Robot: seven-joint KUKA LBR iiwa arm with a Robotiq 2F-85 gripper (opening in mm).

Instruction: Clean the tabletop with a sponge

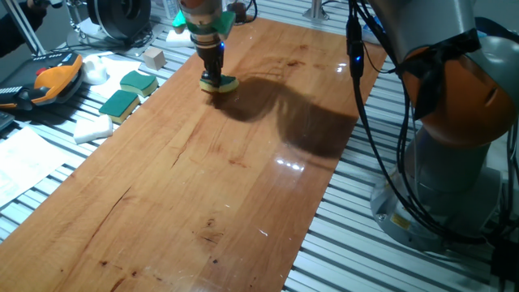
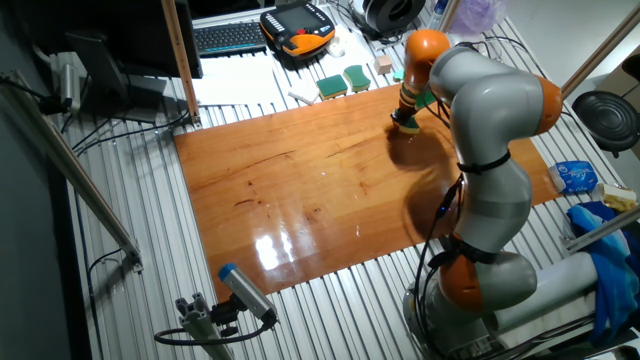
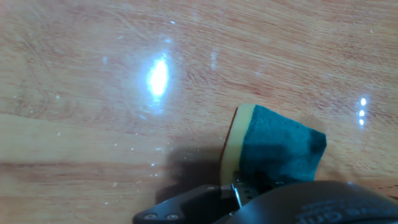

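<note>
Sponge (image 1: 220, 82) sits pinched in the pincer (image 1: 212, 71), pressed flat on the bench (image 1: 203, 178) near its far end; 2 spare sponges (image 1: 130, 93) lie beside the board.

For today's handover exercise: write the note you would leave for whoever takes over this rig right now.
Tool: shut on the sponge, pressing it onto the tabletop near a far corner.
Sponge: yellow foam on the wood, green side up in the tool.
Spare sponges and a white foam block lie off the board on the slats.
Done: sponge picked and set on the wood.
Left: wiping; how much is already wiped cannot be told.
</note>
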